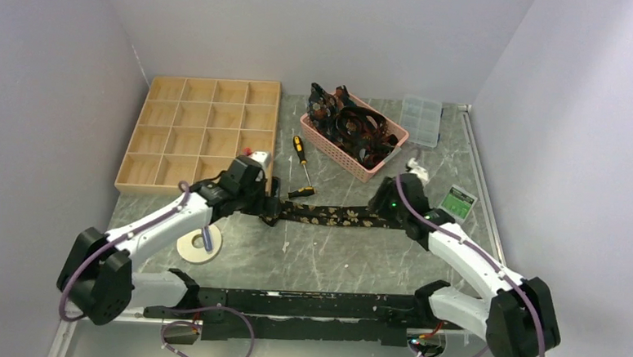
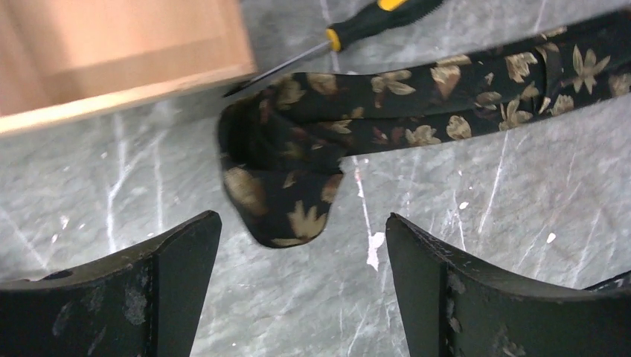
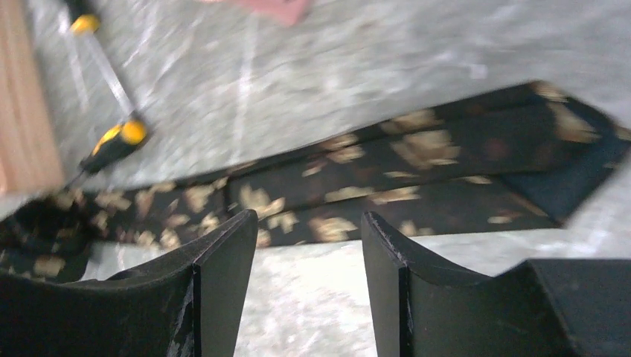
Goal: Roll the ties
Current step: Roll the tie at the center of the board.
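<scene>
On the table, between the two arms, we list:

- One tie, black with gold flowers, lying flat, its left end curled into a loose loop.
- Left gripper: jaws wide, empty, just short of that loop.
- Right gripper: jaws parted, empty, over the tie's right end.
- Screwdriver, just beside the tie.

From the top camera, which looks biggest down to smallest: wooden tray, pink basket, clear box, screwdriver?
1. wooden tray
2. pink basket
3. clear box and screwdriver: hard to rank, since the screwdriver looks longer but far thinner.
</scene>
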